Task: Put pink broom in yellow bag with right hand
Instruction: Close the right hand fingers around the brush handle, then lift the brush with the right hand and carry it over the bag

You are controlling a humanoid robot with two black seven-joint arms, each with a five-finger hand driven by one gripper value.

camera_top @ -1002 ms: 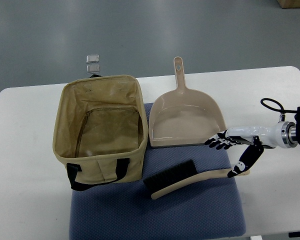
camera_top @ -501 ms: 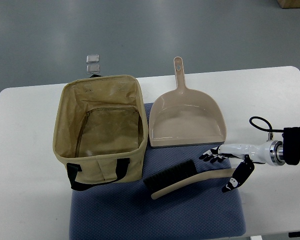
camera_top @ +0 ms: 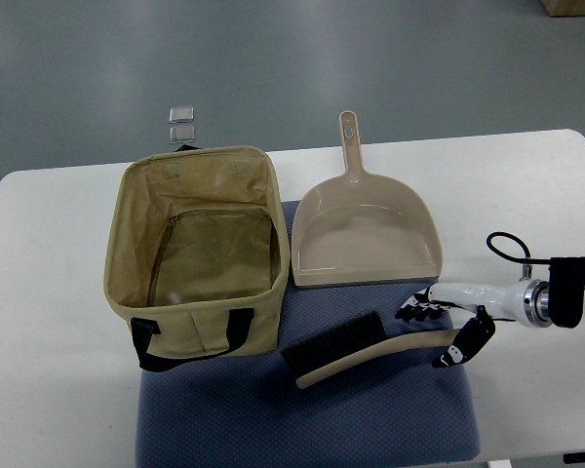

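The white-and-black right hand [camera_top: 444, 330] sits over the handle end of the pink broom with black bristles [camera_top: 356, 349], fingers [camera_top: 416, 310] spread on one side and thumb on the other — not closed around it. The broom lies on the blue-grey fabric mat [camera_top: 302, 419], just beside the open yellow cloth bag [camera_top: 200, 253] — below the pink plastic dustpan [camera_top: 363, 234].

Right arm [camera_top: 565, 302] cut off by right edge; blue mat [camera_top: 370, 409] partly under bag [camera_top: 200, 253].
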